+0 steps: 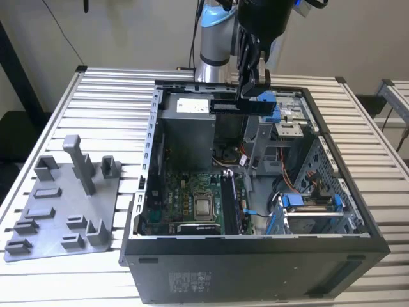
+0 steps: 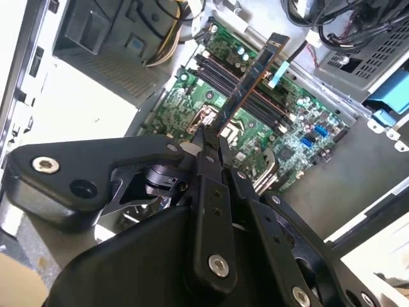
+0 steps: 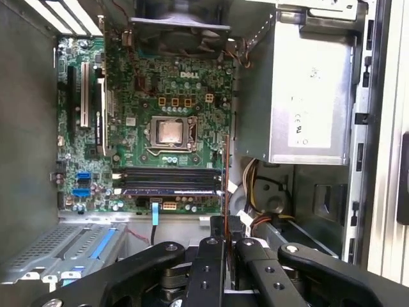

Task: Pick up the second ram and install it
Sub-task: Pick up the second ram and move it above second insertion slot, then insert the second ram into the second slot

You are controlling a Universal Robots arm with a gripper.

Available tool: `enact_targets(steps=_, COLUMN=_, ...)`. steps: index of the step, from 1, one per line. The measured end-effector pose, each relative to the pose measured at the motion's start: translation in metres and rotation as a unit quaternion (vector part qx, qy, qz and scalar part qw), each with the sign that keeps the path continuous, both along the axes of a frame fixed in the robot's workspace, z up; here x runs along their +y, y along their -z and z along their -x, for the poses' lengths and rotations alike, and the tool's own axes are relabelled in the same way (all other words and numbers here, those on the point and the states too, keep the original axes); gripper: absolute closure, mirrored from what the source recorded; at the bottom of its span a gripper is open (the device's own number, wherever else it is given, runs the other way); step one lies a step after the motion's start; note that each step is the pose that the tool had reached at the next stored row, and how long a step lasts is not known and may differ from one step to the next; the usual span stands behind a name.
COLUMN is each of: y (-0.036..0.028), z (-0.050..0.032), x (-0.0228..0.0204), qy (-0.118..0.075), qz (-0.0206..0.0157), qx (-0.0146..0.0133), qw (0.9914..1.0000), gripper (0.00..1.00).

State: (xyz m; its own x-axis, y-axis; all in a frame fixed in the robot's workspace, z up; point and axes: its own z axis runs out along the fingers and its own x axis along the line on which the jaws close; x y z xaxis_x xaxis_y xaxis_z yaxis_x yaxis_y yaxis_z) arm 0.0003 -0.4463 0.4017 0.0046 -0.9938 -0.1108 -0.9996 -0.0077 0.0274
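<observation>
Now your tool (image 2: 214, 137) clamps the thin dark memory stick (image 2: 250, 80) above the green motherboard (image 3: 147, 96); seating demands alignment with its black slots (image 3: 169, 182).

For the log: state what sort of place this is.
Seemingly a robotic PC-assembly bench: open computer case with bare motherboard on a slatted metal table, gripper holding the second ram.
</observation>
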Motion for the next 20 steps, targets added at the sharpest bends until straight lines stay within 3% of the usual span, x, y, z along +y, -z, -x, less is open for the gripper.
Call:
enact_targets(steps=3, y=0.0002, z=-0.0003, x=0.0001, qy=0.013, qz=0.0001, qx=0.0000, qw=0.99991, gripper=0.86)
enact_targets(steps=17, y=0.0002, z=-0.0004, x=0.0002, qy=0.015, qz=0.0000, qx=0.0000, qw=0.99989, gripper=0.86)
enact_targets(steps=20, y=0.0002, z=-0.0003, x=0.0002, qy=0.024, qz=0.0000, qx=0.0000, qw=0.99971, gripper=0.86)
